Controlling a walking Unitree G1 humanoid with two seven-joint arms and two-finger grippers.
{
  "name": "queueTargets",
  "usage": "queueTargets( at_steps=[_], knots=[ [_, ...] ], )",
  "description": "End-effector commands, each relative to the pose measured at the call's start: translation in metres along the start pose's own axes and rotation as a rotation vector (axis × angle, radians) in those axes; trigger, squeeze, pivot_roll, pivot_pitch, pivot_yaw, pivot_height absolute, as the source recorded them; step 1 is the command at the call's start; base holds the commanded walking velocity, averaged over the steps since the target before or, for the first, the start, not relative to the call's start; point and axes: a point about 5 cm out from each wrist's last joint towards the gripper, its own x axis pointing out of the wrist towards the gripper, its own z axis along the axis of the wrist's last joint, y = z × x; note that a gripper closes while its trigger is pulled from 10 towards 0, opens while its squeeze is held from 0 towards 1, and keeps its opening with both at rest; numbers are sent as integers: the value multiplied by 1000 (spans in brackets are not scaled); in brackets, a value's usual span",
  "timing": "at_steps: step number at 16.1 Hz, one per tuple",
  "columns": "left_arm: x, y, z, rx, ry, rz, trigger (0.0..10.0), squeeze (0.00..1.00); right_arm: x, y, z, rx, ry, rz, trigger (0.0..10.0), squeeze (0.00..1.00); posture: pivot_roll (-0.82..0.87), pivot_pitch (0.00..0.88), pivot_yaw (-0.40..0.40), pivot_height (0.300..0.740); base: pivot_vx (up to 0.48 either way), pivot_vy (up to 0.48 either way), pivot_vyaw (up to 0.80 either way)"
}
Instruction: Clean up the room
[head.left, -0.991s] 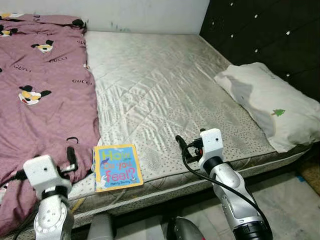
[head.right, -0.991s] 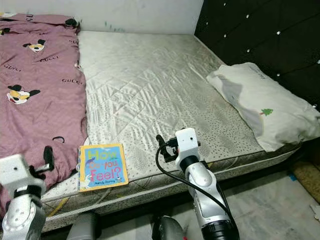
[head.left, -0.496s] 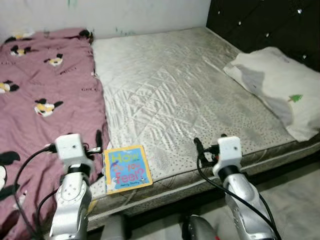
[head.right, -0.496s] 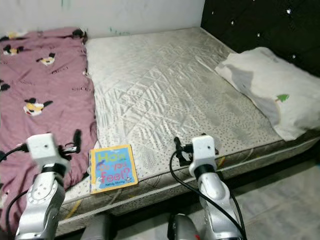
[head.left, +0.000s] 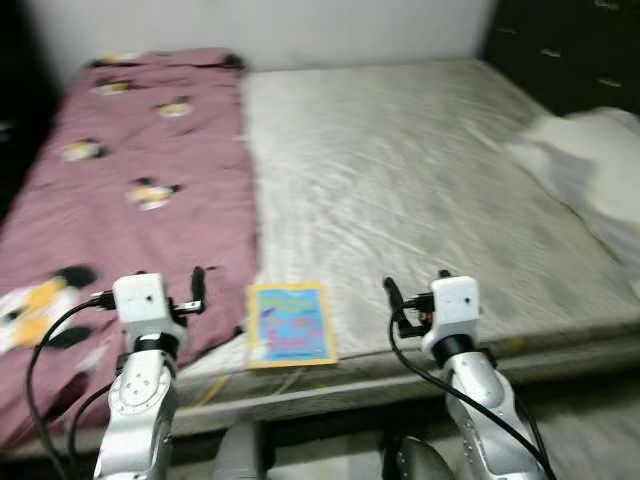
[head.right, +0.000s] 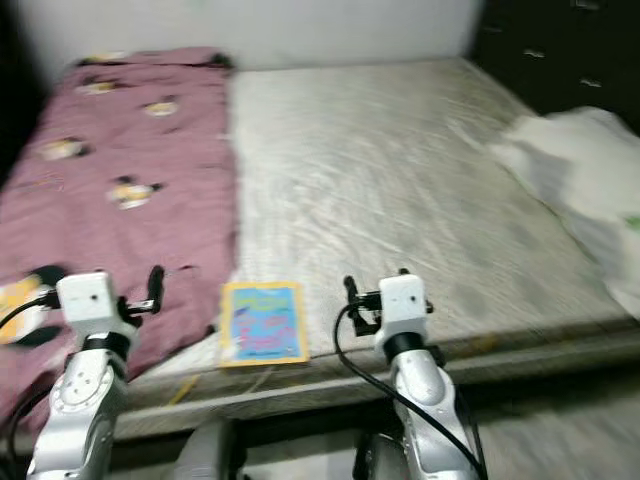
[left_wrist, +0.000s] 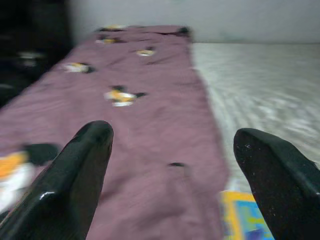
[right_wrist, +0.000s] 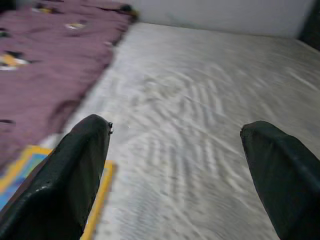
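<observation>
Both hands held spread wide, empty: left hand (left_wrist: 170, 165) over purple blanket (head.left: 150, 190), right hand (right_wrist: 175, 165) beside book (head.left: 290, 325) on bed (head.left: 420, 190).

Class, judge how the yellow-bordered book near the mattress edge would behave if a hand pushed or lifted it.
The book lies flat and thin, so it is probably light. Its smooth cover may slide on the satiny mattress. Stiffness is hard to judge through the blur.
</observation>
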Motion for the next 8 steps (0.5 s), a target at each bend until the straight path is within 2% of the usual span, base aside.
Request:
queueTargets(
  at_steps=[1, 5, 8],
  knots=[
    [-1, 2, 2, 4, -4, 1, 10000, 0, 3, 0, 3, 12, -6, 7, 10000, 0, -23, 70, 8, 634, 0, 0, 0],
    [-8, 6, 0, -6, 6, 34, 10000, 0, 6, 2, 5, 25, -8, 30, 10000, 0, -4, 80, -28, 634, 0, 0, 0],
    [-9, 6, -1, -12, 13, 37, 10000, 0, 7, 2, 7, 31, -16, 34, 10000, 0, 2, 88, -25, 634, 0, 0, 0]
  ],
)
